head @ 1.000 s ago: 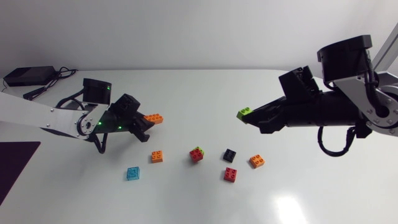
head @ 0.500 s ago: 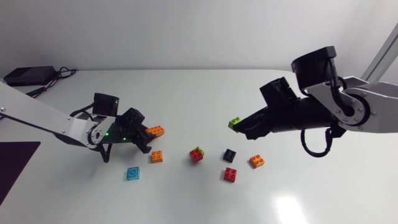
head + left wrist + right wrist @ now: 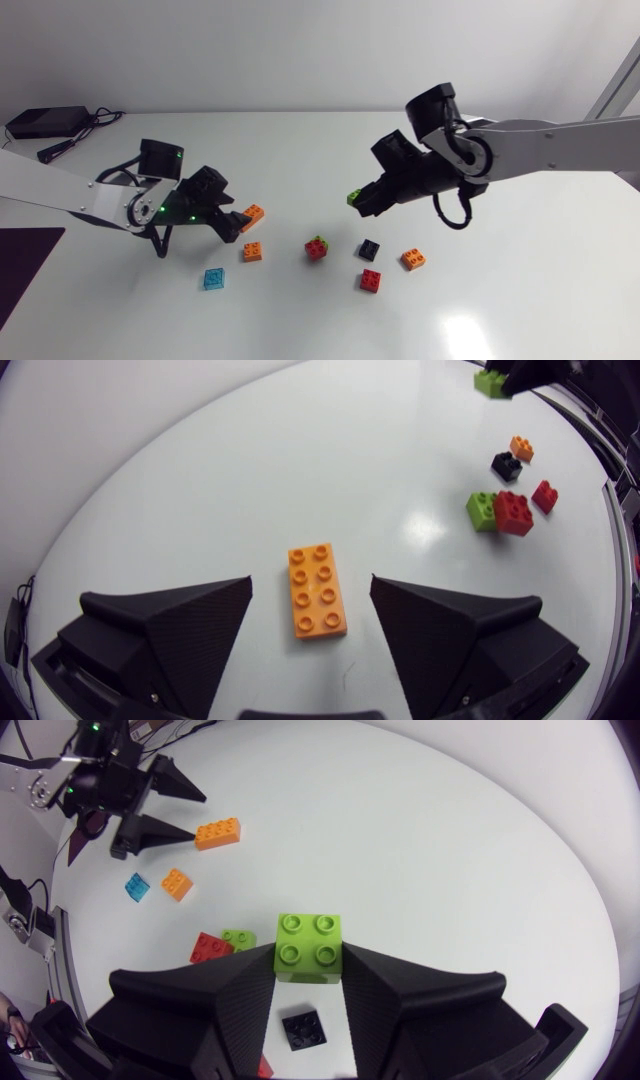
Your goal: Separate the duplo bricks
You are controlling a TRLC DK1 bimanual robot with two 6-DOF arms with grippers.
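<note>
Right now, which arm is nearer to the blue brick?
Left. The left tool straddles the long orange brick near the blue brick; the right tool holds a green brick well off, past the red-and-green pair.

Green brick (image 3: 356,197), centre; long orange brick (image 3: 252,213), flat, left-centre; lower centre: blue brick (image 3: 213,278), small orange brick (image 3: 253,251), joined red-green pair (image 3: 317,247), black brick (image 3: 369,249), red brick (image 3: 370,280), right orange brick (image 3: 413,259).

Bright, even overhead light falls on the white counter (image 3: 300,320), with a soft glare patch near its front edge in the head view and another in the left wrist view. Shadows are faint and short. Both wrist views curve the counter's edge.
</note>
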